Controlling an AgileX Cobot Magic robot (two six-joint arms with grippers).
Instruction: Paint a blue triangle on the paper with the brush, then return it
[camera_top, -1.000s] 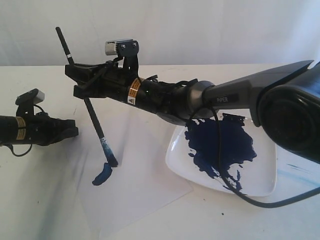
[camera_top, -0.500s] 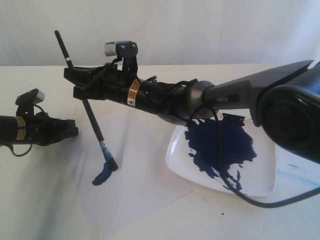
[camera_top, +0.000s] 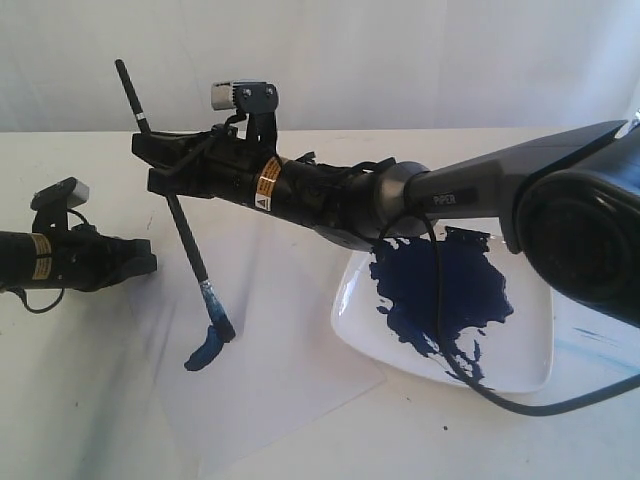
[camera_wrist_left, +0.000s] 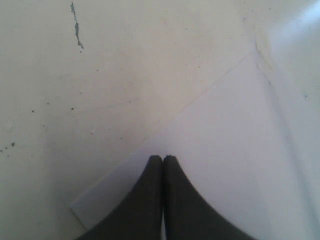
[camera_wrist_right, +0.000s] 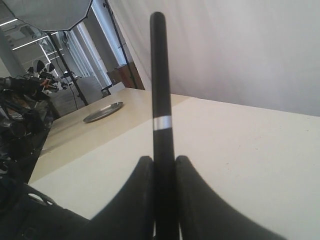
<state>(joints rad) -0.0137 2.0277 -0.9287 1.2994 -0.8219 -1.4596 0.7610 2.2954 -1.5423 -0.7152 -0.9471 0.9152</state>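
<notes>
We are gripping the brush (camera_top: 188, 240) with our right gripper (camera_top: 152, 166), its jaws closing tightly on the black handle partway up. In the right wrist view the handle (camera_wrist_right: 161, 90) is rising straight out from between the two fingers (camera_wrist_right: 142, 200). The brush is leaning, and its blue-coated tip is touching down on the paper (camera_top: 290, 350) at one end of a short dark-blue stroke (camera_top: 203, 352), near the sheet's left edge in the exterior view. Our left gripper (camera_top: 150, 262) is hovering low at that same side with its jaws pressing together on nothing, its tips (camera_wrist_left: 163, 160) sitting over a corner of the paper (camera_wrist_left: 225, 140). The white plate (camera_top: 520, 350) is lying just beside the sheet, carrying its paint pool (camera_top: 440, 285).
</notes>
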